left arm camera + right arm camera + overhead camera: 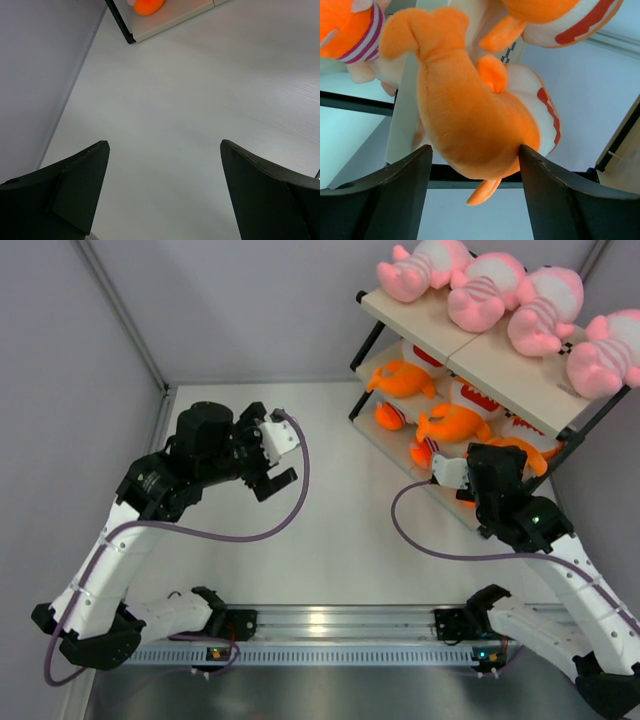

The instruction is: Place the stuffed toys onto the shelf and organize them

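Observation:
Several pink striped stuffed toys point(485, 290) lie in a row on the top board of the shelf point(500, 365). Two orange stuffed toys point(405, 380) point(450, 425) sit on the middle tier. A third orange toy point(465, 115) rests at the shelf's near end, between the fingers of my right gripper point(475, 150). Those jaws stand apart: the right finger touches the plush, and a gap shows at the left finger. My left gripper point(270, 480) hangs wide open over the bare table with nothing in it; its wrist view catches the shelf's far corner point(165, 22).
Grey walls close in the table on the left and at the back. The shelf's black metal frame point(355, 102) runs close beside my right fingers. Purple cables point(270, 530) loop over the table between the arms. A metal rail point(340, 625) lies along the near edge.

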`<act>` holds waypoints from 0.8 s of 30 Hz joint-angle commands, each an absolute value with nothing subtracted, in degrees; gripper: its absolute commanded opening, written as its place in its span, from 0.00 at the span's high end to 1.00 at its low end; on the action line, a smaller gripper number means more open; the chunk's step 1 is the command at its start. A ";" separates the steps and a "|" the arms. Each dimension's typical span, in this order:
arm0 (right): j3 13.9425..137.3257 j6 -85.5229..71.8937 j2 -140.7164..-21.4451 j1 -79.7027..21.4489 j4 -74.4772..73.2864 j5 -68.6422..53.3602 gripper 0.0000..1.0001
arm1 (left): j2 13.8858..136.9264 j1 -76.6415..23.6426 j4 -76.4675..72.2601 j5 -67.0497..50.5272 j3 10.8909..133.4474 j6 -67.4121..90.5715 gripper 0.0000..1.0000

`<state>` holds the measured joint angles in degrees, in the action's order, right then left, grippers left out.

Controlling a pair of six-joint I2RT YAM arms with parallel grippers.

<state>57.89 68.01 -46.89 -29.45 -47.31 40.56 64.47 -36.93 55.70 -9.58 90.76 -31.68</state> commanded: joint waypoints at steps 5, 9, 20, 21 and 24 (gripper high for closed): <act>64.77 62.76 -48.34 -29.26 -52.27 41.12 0.25 | 62.58 -37.09 53.97 -9.58 91.67 -32.70 0.02; 66.18 58.64 -48.08 -32.07 -54.49 44.46 0.14 | 62.67 -37.00 53.96 -9.58 91.49 -32.96 0.02; 77.42 47.65 -48.69 -40.24 -63.97 34.49 0.01 | 62.58 -37.00 54.75 -7.73 91.23 -33.66 0.02; 79.00 44.77 -49.21 -40.69 -65.64 31.15 0.01 | 62.58 -37.00 55.63 -8.17 91.23 -34.62 0.02; 84.19 39.40 -50.80 -42.36 -67.50 15.95 0.01 | 61.53 -37.00 56.78 -7.39 88.87 -34.28 0.02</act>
<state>79.24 47.59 -49.87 -40.47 -64.40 31.44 63.57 -36.93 56.16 -8.19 90.50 -33.63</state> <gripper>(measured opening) 0.992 0.984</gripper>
